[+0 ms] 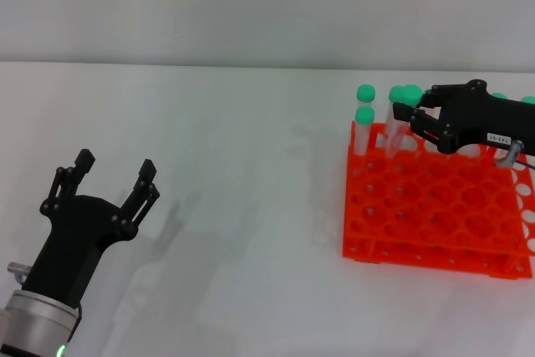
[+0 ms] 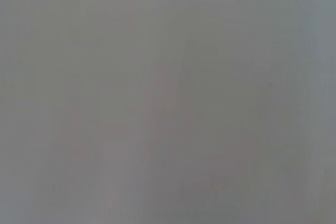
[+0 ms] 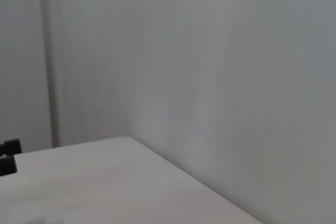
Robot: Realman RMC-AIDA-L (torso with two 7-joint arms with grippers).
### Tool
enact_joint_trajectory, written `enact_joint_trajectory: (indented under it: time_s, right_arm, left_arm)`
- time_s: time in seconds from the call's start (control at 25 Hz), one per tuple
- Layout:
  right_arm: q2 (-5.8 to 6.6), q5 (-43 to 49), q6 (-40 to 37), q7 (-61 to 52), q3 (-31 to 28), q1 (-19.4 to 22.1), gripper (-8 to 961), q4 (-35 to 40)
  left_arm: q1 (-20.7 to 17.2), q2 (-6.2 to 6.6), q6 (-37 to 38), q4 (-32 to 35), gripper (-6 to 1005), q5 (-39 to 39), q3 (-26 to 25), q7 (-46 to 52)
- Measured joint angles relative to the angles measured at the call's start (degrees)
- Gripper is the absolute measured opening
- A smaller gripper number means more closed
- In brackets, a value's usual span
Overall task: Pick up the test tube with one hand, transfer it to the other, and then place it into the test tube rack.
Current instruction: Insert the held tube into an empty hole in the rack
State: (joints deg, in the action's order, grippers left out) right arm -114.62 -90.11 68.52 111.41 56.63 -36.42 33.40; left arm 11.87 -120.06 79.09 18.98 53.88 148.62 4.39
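Note:
The orange test tube rack (image 1: 435, 206) stands on the white table at the right. My right gripper (image 1: 407, 115) hovers over the rack's back left part, shut on a green-capped test tube (image 1: 394, 135) just below its cap. The tube tilts, with its lower end down among the back-row holes. Low at the left, my left gripper (image 1: 113, 180) is open and holds nothing, well apart from the rack. The left wrist view shows only blank grey surface. Two black fingertips (image 3: 8, 156) show at the edge of the right wrist view, over the table and before a wall.
Other green-capped tubes (image 1: 365, 114) stand upright in the rack's back rows, close beside the held one, and more caps (image 1: 499, 98) show behind my right gripper. The white table (image 1: 251, 206) stretches between the two arms. A grey wall runs behind it.

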Motion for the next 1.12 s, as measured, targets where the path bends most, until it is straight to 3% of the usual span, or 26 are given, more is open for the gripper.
enact_joint_trajectory:
  time_s: [0.68,1.12]
  right_arm:
    - [-0.69,0.04,-7.98,-1.30,6.35,-1.22,223,-0.72]
    - [-0.78,0.00,-9.66,-1.52,7.40,-1.08,226,-0.96]
  left_arm:
    - [0.00,0.05,0.01,0.00,868,-0.02,0.25,0.00]
    - [0.12,0.09,0.01,0.00,867,-0.10,0.12,0.00]
